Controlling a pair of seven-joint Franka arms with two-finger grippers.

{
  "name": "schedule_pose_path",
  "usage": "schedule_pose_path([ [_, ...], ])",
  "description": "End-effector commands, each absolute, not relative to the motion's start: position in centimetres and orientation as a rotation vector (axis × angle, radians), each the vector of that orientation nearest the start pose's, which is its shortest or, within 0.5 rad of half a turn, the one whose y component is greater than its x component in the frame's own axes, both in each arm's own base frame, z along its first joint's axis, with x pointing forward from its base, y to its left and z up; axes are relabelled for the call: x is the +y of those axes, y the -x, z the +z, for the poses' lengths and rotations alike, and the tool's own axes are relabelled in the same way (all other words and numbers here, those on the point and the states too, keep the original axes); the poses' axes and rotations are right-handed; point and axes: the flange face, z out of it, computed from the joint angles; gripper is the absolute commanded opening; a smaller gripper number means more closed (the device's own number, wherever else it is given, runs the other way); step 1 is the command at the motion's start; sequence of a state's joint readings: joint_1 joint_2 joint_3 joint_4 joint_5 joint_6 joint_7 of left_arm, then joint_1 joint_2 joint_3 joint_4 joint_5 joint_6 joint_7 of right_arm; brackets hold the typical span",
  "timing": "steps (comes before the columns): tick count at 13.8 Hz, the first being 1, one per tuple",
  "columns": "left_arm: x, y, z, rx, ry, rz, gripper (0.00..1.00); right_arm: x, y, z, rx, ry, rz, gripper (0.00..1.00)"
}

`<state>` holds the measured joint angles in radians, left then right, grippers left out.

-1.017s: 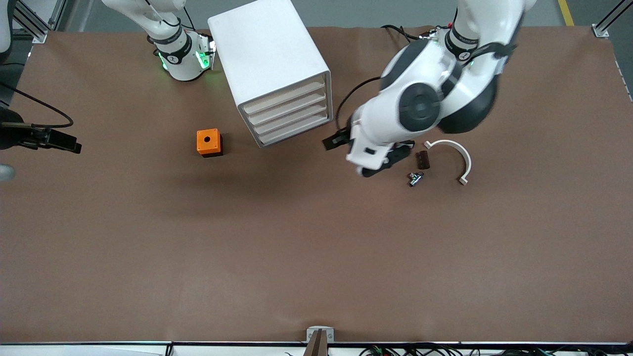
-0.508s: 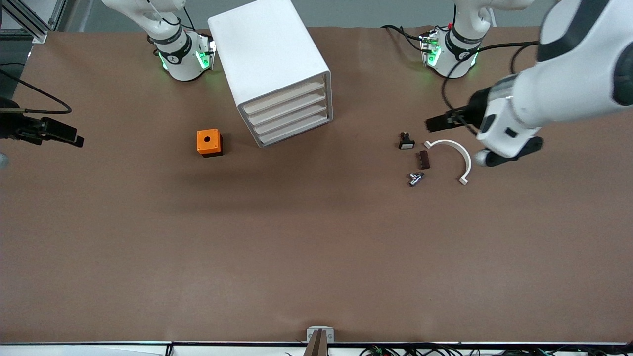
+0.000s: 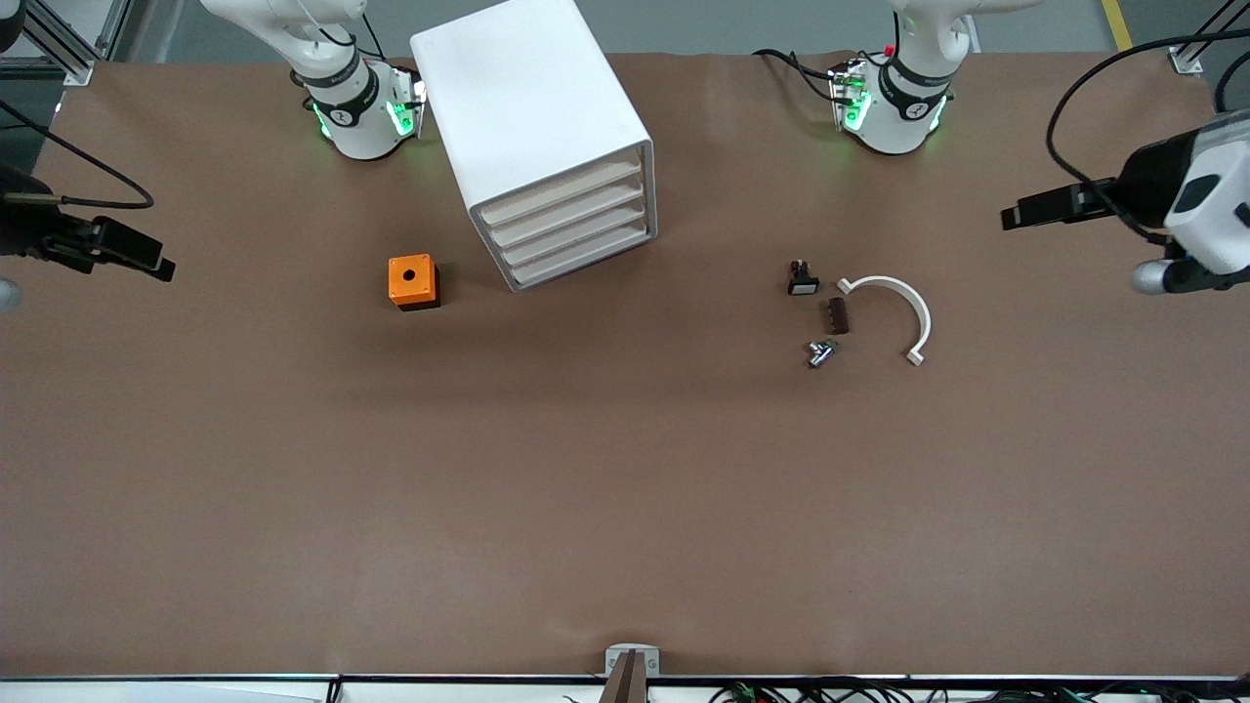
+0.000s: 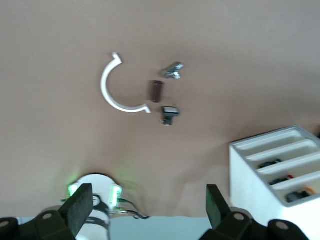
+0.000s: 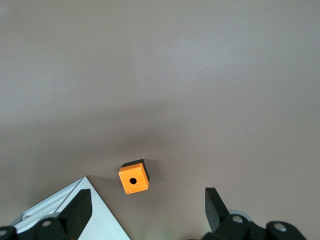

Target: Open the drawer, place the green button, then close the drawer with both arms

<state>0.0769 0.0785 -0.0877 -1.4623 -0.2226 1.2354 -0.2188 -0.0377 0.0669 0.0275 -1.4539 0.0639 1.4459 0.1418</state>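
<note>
At twelve o'clock of the front view, between the two arm bases, stands the big white boxy cabinet (image 3: 532, 117). All four of its shallow white drawers (image 3: 569, 209) sit pushed in. At its eight o'clock lies an orange cube with a black hole (image 3: 411, 280). At its four o'clock lies a cluster of parts: a small black part with a white face (image 3: 803, 279), a brown block (image 3: 836, 315), a metal fitting (image 3: 820, 351) and a white half-ring clamp (image 3: 898, 305).

The left claw (image 3: 1037, 209) hangs over the brown surface (image 3: 625, 508) at three o'clock, toward the left arm's end, its fingers spread wide and holding nothing. The right claw (image 3: 137, 256) hangs at nine o'clock over the right arm's end, likewise spread and empty. The left arm is still moving; the right is nearly still.

The tiny green-capped button is nowhere on the open surface. The left wrist view looks into the drawer fronts, which the front view does not. It shows a small dark thing with a hint of green (image 4: 272, 163) in one tray and other small bits in two more. That is probably the button, though it is too small to be sure. If so, the task looks done.

The button would be light, rigid plastic. Its round cap is likely slippery, so the squarer body is the better hold. The drawer looks light and stiff, with no handle, so its upper lip is the place to hook.

The right wrist view shows only the orange cube and a cabinet corner.
</note>
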Motion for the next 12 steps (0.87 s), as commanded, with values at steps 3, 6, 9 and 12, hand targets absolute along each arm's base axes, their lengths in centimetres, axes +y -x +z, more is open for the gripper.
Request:
schedule_pose_path([
  [3, -3.2, -48.9, 58.8, -0.255, 3.205, 0.27, 0.99, 0.4, -54.3, 63.2, 0.284, 3.057, 0.073, 1.0],
  [6, -4.2, -47.9, 58.4, -0.234, 3.201, 0.185, 0.99, 0.2, -53.5, 64.3, 0.285, 3.086, 0.051, 1.0],
  [9, -5.2, -48.0, 60.3, -0.184, 3.167, 0.114, 0.99, 0.6, -53.2, 64.4, 0.334, 3.09, 0.051, 1.0],
  [12, -4.8, -48.7, 63.2, -0.182, 3.157, 0.025, 0.99, 0.9, -53.2, 64.3, 0.332, 3.09, 0.052, 1.0],
])
